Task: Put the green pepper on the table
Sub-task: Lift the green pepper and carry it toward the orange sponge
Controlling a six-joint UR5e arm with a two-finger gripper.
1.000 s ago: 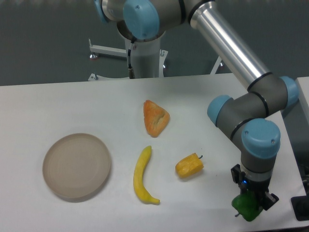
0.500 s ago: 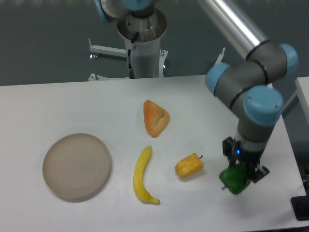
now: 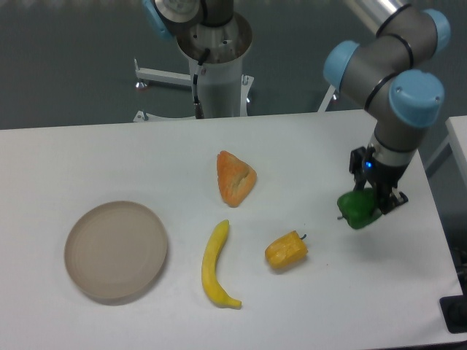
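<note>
Between your jaws (image 3: 373,203), closed on it, sits the small glossy dark-green bell pepper (image 3: 358,209), held well above the right side of the flat white counter (image 3: 109,157), clear of the surface. To its left lie the lumpy yellow-orange pepper (image 3: 286,249), the curved yellow banana (image 3: 216,265) and an orange wedge-shaped piece (image 3: 235,177); the round beige plate (image 3: 116,250) is far left. By the look of it, carrying is still under way; lowering and release are left.
</note>
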